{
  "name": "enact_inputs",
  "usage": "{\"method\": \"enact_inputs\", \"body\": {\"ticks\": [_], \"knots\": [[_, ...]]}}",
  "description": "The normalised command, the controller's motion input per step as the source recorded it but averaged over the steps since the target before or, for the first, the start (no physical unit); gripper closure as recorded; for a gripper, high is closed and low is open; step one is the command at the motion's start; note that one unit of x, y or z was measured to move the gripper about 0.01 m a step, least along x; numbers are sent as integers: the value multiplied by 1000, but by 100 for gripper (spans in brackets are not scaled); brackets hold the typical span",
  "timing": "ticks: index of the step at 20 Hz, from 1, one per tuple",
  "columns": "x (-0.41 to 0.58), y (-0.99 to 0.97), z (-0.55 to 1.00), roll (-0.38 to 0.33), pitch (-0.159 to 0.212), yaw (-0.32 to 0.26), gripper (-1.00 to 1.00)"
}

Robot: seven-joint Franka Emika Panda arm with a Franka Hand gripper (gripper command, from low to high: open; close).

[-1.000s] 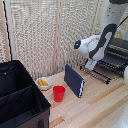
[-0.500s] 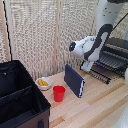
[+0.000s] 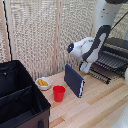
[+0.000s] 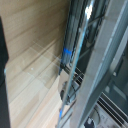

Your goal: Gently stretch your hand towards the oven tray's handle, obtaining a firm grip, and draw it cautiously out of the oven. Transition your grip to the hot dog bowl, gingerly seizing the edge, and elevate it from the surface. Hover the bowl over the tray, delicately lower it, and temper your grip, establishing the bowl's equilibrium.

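Wooden table point(image 3: 95, 107) bears the oven point(image 3: 116, 52); tool point(image 3: 86, 66) state indiscernible

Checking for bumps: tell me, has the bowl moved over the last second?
No. The bowl sits in the same spot beside the red cup.

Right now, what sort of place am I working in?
Probably a mock kitchen counter in a lab: a wooden tabletop, a toaster oven, a food bowl, and a woven screen as backdrop.
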Motion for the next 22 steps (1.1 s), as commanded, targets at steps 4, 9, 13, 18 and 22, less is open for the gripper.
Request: {"method": "enact_inputs", "body": {"ticks": [4,9,13,18,22], "knots": [[369,161,789,-75,-1,-199,-100],[309,170,790,-145,-37,-255,-100],[156,189,605,-124,-128,-276,-100],[71,197,414,-38,-181,-262,-100],[91,214,254,8,-211,-228,-100]]}}
